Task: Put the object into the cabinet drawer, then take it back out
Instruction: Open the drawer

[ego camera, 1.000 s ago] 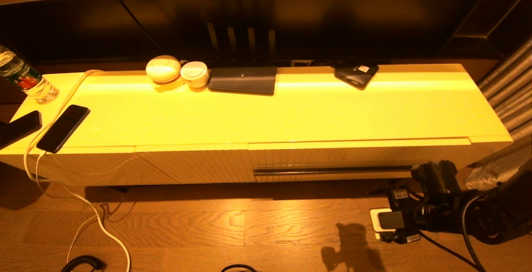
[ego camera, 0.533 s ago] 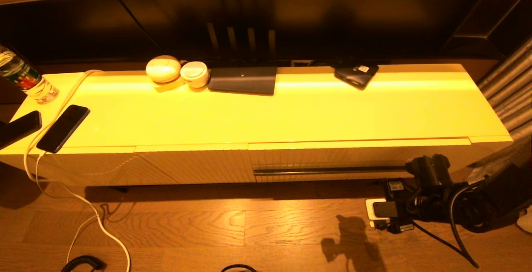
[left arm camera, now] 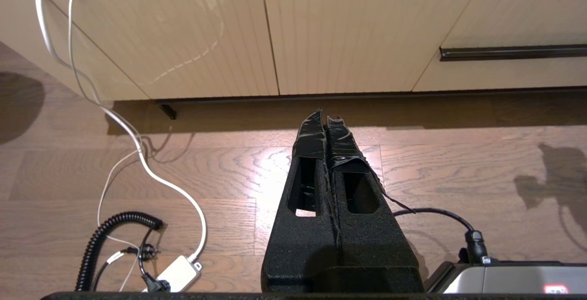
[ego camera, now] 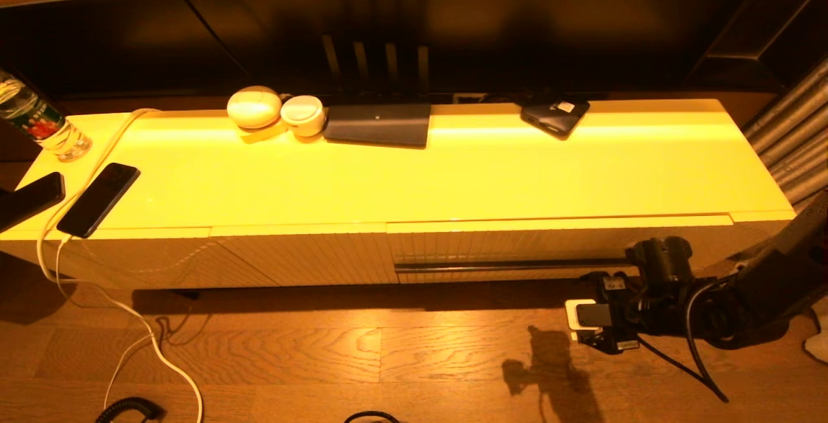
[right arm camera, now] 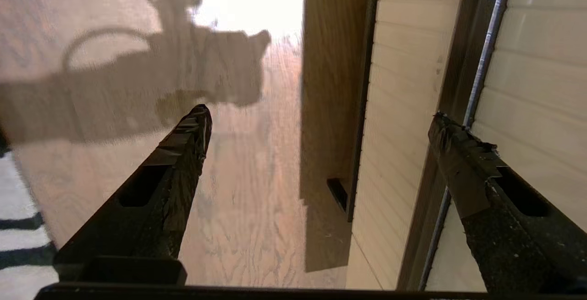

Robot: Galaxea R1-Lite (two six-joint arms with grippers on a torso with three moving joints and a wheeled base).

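Right tool [right arm camera: 316, 121] sits low by the right end of the wide cream-yellow ribbed cabinet drawer [ego camera: 556, 245], fingers spread wide and holding nothing; one finger [right arm camera: 463, 153] lies against or just in front of the long dark horizontal handle strip [ego camera: 511, 266], the other [right arm camera: 183, 139] out over the wood plank floor [ego camera: 388, 352]. Can't tell whether the near finger touches the strip. Drawer looks fully closed, flush with the ribbed panels beside it. Left tool [left arm camera: 326, 130] is parked low over the floor, fingers pressed together, empty. Risks: the strip is thin and recessed, so a finger that lands on the ribbed face instead of hooking behind it probably slips off and the drawer doesn't move. Grabbing this far toward the right end likely racks a wide shallow drawer sideways on the pull. Which object is meant is unclear; candidates are the items on the glossy yellow table top [ego camera: 491, 171], e.g. the dark flat rectangular case [ego camera: 378, 124], well apart from the right tool.
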